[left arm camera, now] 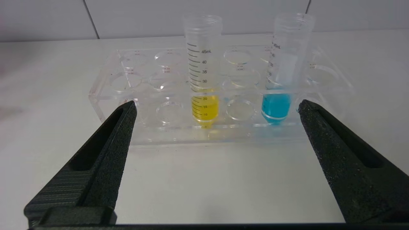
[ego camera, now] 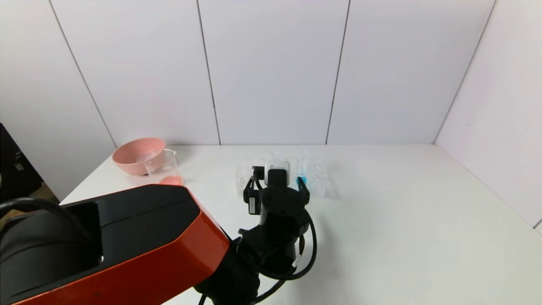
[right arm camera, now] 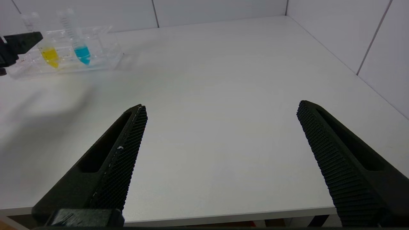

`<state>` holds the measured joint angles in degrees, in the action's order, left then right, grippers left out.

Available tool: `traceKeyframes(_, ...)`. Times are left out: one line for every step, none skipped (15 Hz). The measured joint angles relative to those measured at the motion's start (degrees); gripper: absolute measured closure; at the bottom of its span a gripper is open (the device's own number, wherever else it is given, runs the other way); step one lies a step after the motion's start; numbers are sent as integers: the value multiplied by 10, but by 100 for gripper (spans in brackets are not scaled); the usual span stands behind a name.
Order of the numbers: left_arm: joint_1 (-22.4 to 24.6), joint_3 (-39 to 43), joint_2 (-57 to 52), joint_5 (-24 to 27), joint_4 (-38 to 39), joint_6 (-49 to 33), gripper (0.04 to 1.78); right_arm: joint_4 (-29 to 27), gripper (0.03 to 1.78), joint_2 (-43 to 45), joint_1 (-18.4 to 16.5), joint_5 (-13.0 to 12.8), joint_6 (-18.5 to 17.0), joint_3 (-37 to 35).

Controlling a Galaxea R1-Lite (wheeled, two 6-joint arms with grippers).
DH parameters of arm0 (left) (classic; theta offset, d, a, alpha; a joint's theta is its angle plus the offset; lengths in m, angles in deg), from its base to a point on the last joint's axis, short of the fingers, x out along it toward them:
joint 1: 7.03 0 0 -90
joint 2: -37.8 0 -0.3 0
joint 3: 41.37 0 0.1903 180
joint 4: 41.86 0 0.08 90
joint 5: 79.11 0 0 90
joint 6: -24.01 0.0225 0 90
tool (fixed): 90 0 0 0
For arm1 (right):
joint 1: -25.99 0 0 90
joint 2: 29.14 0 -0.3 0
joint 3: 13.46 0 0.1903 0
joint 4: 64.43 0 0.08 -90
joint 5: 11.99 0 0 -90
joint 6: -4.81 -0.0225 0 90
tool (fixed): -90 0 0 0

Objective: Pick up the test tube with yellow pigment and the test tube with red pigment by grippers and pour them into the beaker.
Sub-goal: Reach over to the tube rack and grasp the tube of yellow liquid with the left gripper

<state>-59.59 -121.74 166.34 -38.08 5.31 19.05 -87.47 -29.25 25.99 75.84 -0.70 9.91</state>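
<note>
Left gripper (left arm camera: 214, 108) nearest, fingers (left arm camera: 108, 143) wide apart, empty, low over table (left arm camera: 204, 185). Yellow tube (left arm camera: 204, 70) upright in clear rack (left arm camera: 108, 95), straight ahead between fingertips; blue tube (left arm camera: 282, 70) near other finger. Best: advance centred on yellow, close above liquid, lift straight. Right gripper (right arm camera: 220, 108) parked, fingers apart. Beaker (ego camera: 161, 163) well off, beside pink bowl (ego camera: 133, 154). Red tube unseen.

Clear glossy plastic rack (left arm camera: 166, 127) and yellow-pigment test tube (left arm camera: 204, 64); matt, rough-textured black left end effector (left arm camera: 214, 108); smooth matt white desk (left arm camera: 207, 185).
</note>
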Motion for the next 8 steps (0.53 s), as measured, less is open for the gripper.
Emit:
traceKeyframes(8, -10, 6, 4, 4, 6, 6, 0, 10, 0, 0, 0, 0, 0)
traceKeyframes(14, -18, 11, 13, 6, 10, 6, 0, 10, 0, 0, 0, 0, 0)
traceKeyframes(22, -26, 16, 23, 6, 14, 6, 0, 10, 0, 0, 0, 0, 0)
traceKeyframes(29, -38, 20, 32, 5, 19, 6, 0, 10, 0, 0, 0, 0, 0)
traceKeyframes(35, -49, 23, 39, 4, 24, 6, 0, 10, 0, 0, 0, 0, 0)
traceKeyframes(43, -62, 28, 48, 1, 29, 6, 0, 10, 0, 0, 0, 0, 0)
traceKeyframes(51, -73, 33, 61, 0, 31, 6, 0, 10, 0, 0, 0, 0, 0)
traceKeyframes(57, -79, 38, 74, -1, 32, 6, 0, 10, 0, 0, 0, 0, 0)
